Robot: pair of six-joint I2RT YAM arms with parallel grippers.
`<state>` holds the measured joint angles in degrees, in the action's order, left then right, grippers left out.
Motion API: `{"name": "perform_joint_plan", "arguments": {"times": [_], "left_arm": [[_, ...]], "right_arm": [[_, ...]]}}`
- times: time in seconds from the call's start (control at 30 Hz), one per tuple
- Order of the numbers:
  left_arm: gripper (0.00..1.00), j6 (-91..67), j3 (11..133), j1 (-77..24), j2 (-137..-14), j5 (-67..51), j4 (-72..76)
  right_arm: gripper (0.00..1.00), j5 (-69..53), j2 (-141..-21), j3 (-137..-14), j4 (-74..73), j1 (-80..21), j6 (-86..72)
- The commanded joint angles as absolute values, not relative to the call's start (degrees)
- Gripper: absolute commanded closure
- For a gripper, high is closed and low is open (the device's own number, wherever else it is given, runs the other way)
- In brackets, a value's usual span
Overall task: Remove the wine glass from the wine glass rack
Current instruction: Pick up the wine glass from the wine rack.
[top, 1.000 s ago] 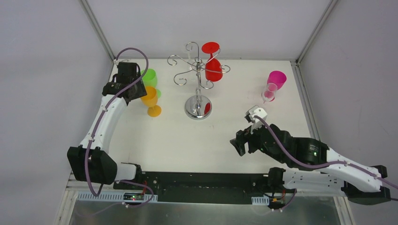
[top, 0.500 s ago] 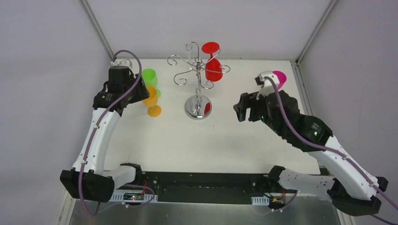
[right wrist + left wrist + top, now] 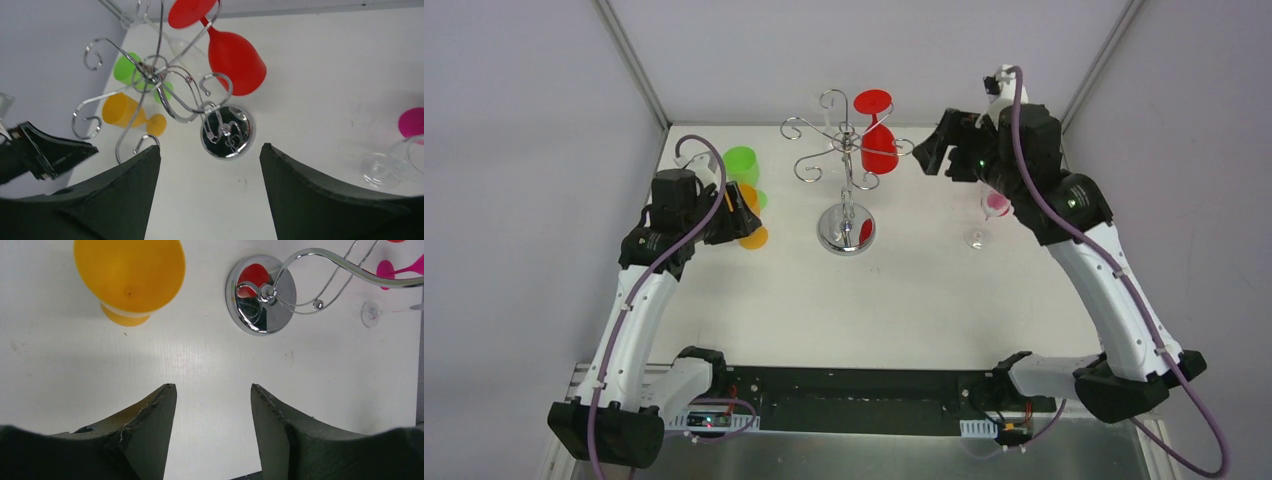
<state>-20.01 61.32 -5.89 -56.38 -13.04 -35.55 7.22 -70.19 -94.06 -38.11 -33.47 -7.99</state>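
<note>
Currently the red wine glass [image 3: 879, 146] hangs upside down on the wine glass rack [image 3: 846, 228], with its foot caught in the wire at the rack's far right. The right gripper [image 3: 926, 156] is still moving, well to the right of the bowl, jaws wide and empty. The left gripper [image 3: 213, 387] is likewise wide and empty, over the counter [image 3: 824, 310] near an orange glass [image 3: 129, 275]. Risk: pulling the glass across the wire slot would likely tip the rack. A loose pinch on the smooth bowl could drop it.

No text, label, brand, number or sign is legible anywhere, neither on the wine glass rack [image 3: 845, 228] nor on the table [image 3: 874, 300].
</note>
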Motion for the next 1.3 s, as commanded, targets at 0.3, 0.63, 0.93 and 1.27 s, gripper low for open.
{"name": "perform_joint_plan", "arguments": {"times": [0.3, 0.63, 0.93, 1.27], "left_arm": [[0.42, -18.4, 55.8, -5.4, -52.0, -20.1, -28.3], [0.41, -18.8, 53.2, -5.4, -47.7, -19.1, -28.2], [0.41, -18.8, 52.9, -5.4, -46.8, -19.4, -28.1], [0.40, -18.5, 52.9, -5.3, -46.9, -19.4, -28.1]], "right_arm": [[0.24, -11.0, -86.2, -106.9, -25.1, -22.6, -25.8], [0.27, -14.9, -92.3, -106.3, -15.5, -20.6, -29.6], [0.34, -16.6, -98.8, -109.3, -11.8, -19.5, -33.8], [0.46, -19.1, -103.7, -113.9, -9.0, -19.3, -36.8]]}}
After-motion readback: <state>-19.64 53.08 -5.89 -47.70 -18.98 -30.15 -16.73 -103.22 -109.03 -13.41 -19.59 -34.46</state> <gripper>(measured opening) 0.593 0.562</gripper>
